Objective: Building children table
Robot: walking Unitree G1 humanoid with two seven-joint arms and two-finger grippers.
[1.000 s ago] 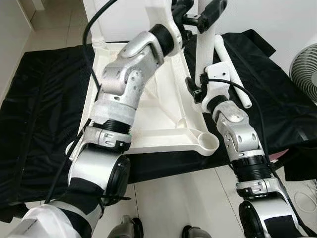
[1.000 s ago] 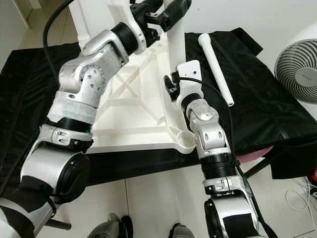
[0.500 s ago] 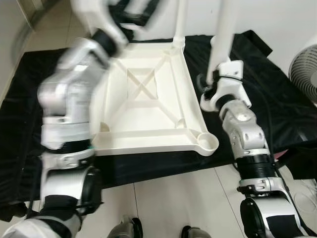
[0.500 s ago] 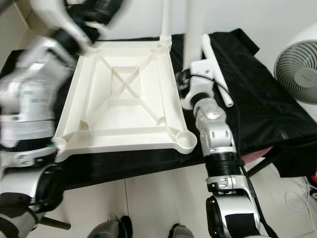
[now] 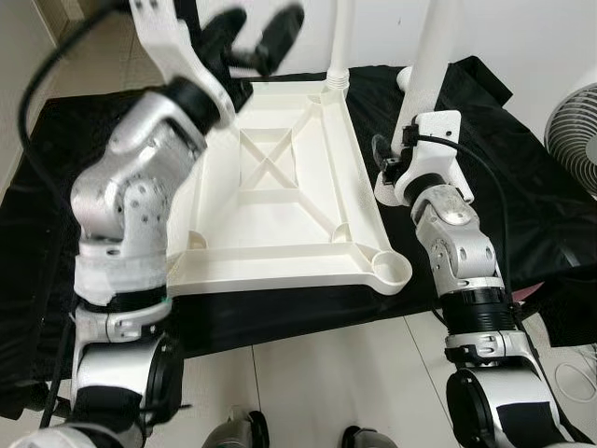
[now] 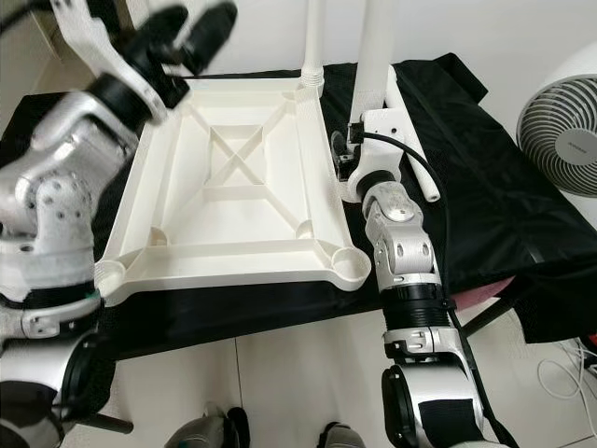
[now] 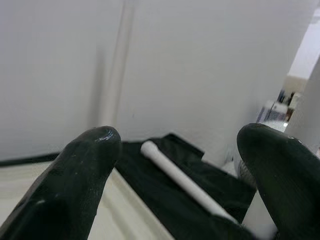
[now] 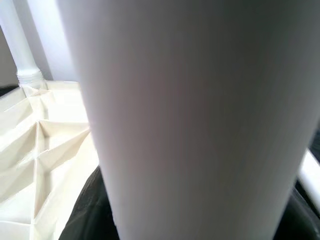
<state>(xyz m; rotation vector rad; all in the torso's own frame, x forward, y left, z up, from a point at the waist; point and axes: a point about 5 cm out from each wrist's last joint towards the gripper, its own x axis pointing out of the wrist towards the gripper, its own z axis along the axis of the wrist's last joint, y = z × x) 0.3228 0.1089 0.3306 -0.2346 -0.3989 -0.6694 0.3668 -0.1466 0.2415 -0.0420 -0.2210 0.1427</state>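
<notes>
One white leg (image 6: 376, 47) is standing upright in my right gripper (image 6: 359, 117), which is clamped around it just beside the right edge of the upturned tabletop (image 6: 233, 201) on the black cloth (image 6: 485, 187). I am judging the open near-right corner socket (image 6: 351, 264) to be its target, lying toward me and below, so the leg's long axis is already pointing the right way. My left gripper (image 5: 252, 37) is hovering wide open and empty over the far-left corner, while another leg (image 6: 313, 37) is already standing at the far-right corner and a spare leg (image 6: 412, 140) is lying on the cloth.
</notes>
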